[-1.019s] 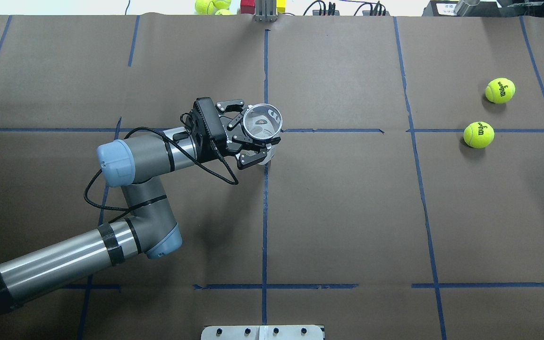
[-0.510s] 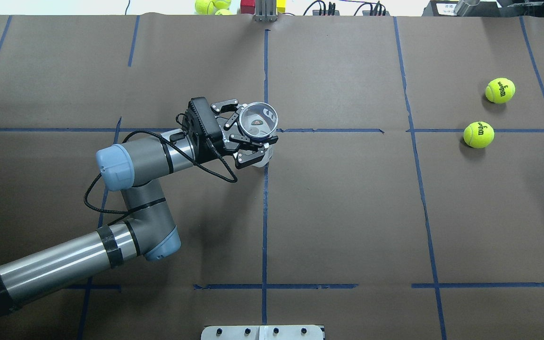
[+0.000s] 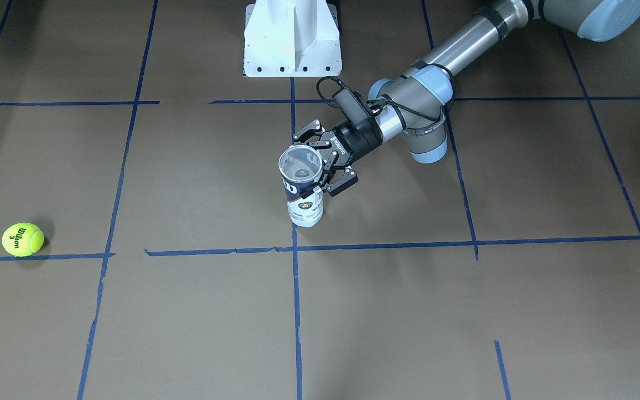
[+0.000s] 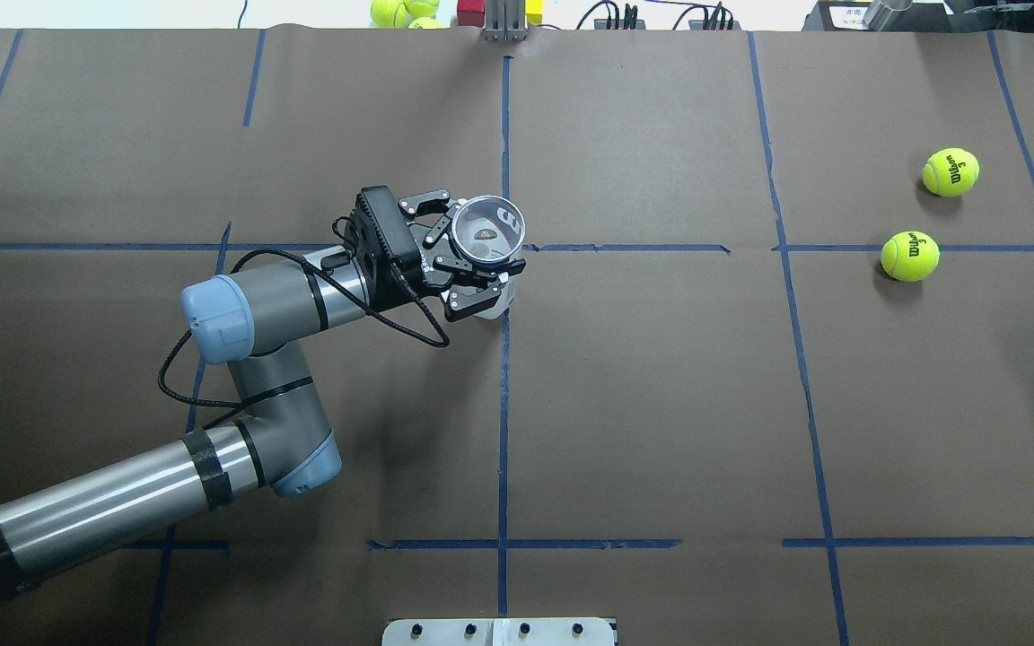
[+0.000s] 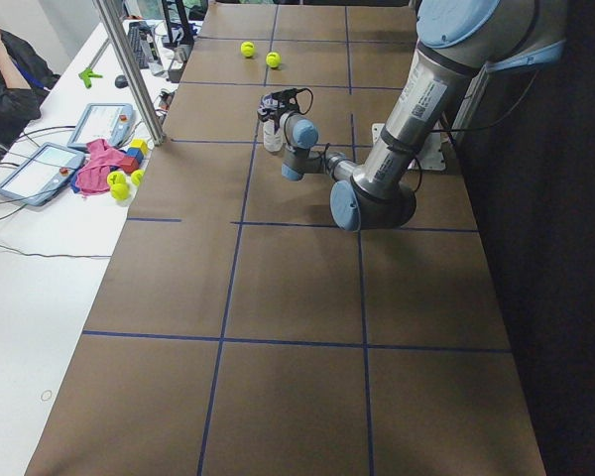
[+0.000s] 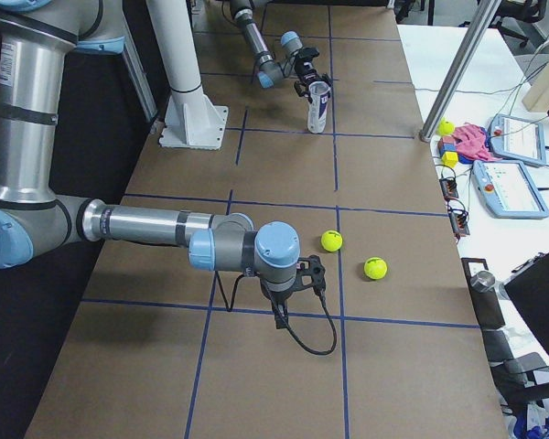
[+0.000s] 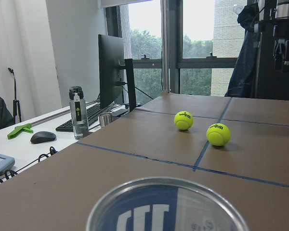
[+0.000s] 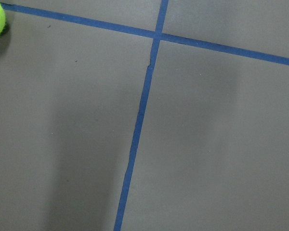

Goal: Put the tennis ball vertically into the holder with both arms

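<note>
**Operator:** Which step am I in?

**Spotter:** The holding step, I'd judge. Your left gripper (image 3: pixel 323 161) has its fingers pinching the holder (image 3: pixel 303 208) just below the open rim. The mouth faces up, and the holder is near the middle of the tabletop (image 4: pixel 661 404), beside a crossing of blue tape lines. I can't tell whether its base rests on the surface or hangs just above it.

**Operator:** And the next move?

**Spotter:** You need a ball. The nearer tennis ball (image 4: pixel 909 256) and a second ball (image 4: pixel 950 171) lie well apart from the holder, on the right arm's side. Your right gripper (image 6: pixel 304 279) points down near them, and its fingers are spread wide. I'd bring it over the nearer ball, pinch it, carry it above the mouth and lower it straight in. The left arm's job meanwhile is to steady the can.

**Operator:** How does the holder look?

**Spotter:** It's clear plastic with a navy-and-white label and a white logo. It stands about upright, and no ball shows inside.
</note>
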